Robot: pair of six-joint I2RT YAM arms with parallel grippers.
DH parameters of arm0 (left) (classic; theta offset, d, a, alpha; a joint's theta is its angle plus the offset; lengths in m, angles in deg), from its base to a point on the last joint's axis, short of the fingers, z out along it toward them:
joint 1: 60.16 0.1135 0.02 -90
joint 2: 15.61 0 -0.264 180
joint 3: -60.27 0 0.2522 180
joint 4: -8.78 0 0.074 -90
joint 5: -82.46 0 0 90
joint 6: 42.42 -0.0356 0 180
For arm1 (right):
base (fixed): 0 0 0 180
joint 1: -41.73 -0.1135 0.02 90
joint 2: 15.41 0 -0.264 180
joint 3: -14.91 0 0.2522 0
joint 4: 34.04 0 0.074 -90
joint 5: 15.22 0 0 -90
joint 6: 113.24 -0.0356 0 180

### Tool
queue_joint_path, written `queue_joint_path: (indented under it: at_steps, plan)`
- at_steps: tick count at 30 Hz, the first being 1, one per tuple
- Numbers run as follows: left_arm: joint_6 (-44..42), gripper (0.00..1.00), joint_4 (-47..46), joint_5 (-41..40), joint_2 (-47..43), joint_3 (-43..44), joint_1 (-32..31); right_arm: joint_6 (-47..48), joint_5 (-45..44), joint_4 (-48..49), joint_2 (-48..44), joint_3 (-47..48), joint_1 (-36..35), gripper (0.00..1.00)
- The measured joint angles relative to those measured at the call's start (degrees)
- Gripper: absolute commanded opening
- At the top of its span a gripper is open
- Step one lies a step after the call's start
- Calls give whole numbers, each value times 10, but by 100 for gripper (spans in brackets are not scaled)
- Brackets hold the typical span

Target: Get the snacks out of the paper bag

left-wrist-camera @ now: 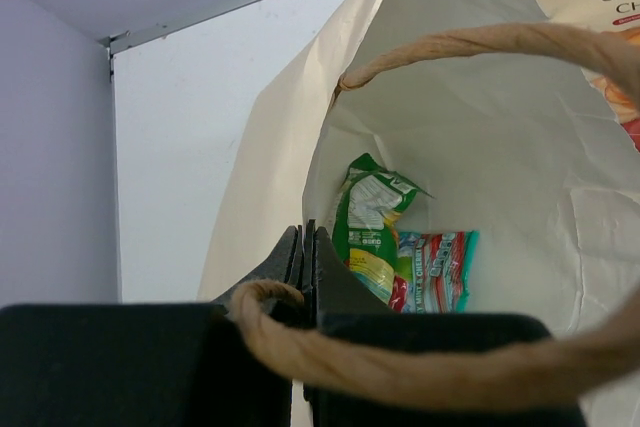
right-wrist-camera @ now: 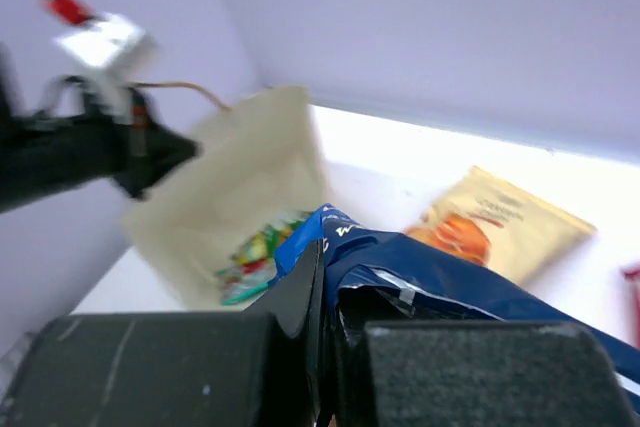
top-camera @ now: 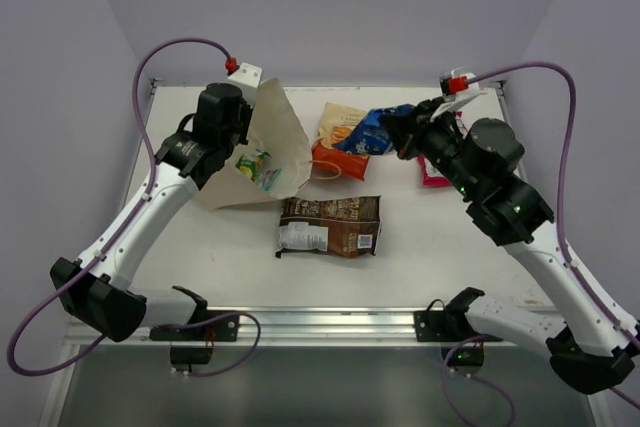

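Note:
The tan paper bag point(top-camera: 285, 142) lies tilted at the back left, its mouth facing right. My left gripper point(top-camera: 228, 147) is shut on the bag's rim point(left-wrist-camera: 308, 247), with a cord handle point(left-wrist-camera: 480, 42) looped over it. Inside the bag are the small green packet point(left-wrist-camera: 370, 217) and the teal candy pack point(left-wrist-camera: 440, 269). My right gripper point(top-camera: 400, 132) is shut on the dark blue packet point(right-wrist-camera: 470, 282) and holds it above the table, right of the bag. The orange-and-cream chips point(top-camera: 338, 132), the long dark brown packet point(top-camera: 330, 225) and the pink-and-white packet point(top-camera: 433, 175) lie on the table.
The white table point(top-camera: 250, 267) has a raised metal rail point(top-camera: 330, 322) along the near edge and lilac walls on the other three sides. The bag point(right-wrist-camera: 240, 187) and chips point(right-wrist-camera: 500, 222) show blurred in the right wrist view.

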Motion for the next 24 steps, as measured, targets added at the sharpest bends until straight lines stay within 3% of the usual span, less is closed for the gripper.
queue_joint_path:
  at_steps: [4,8,14,17,18,21,24]
  plan:
    - [0,0,0,-1,0,0,0,-38,-15,-9,-1,-68,86,0]
    - [0,0,0,-1,0,0,0,-76,-11,14,80,-114,158,0]
    - [0,0,0,0,0,0,0,-116,-15,117,181,-193,185,2]
    - [0,0,0,3,0,0,0,-150,-15,145,178,-261,185,24]
    - [0,0,0,9,0,0,0,-163,-15,145,173,-285,185,40]
    - [0,0,0,29,0,0,0,-188,-15,105,137,-346,186,64]
    - [-3,0,2,50,0,0,0,-184,-14,36,69,-366,185,72]
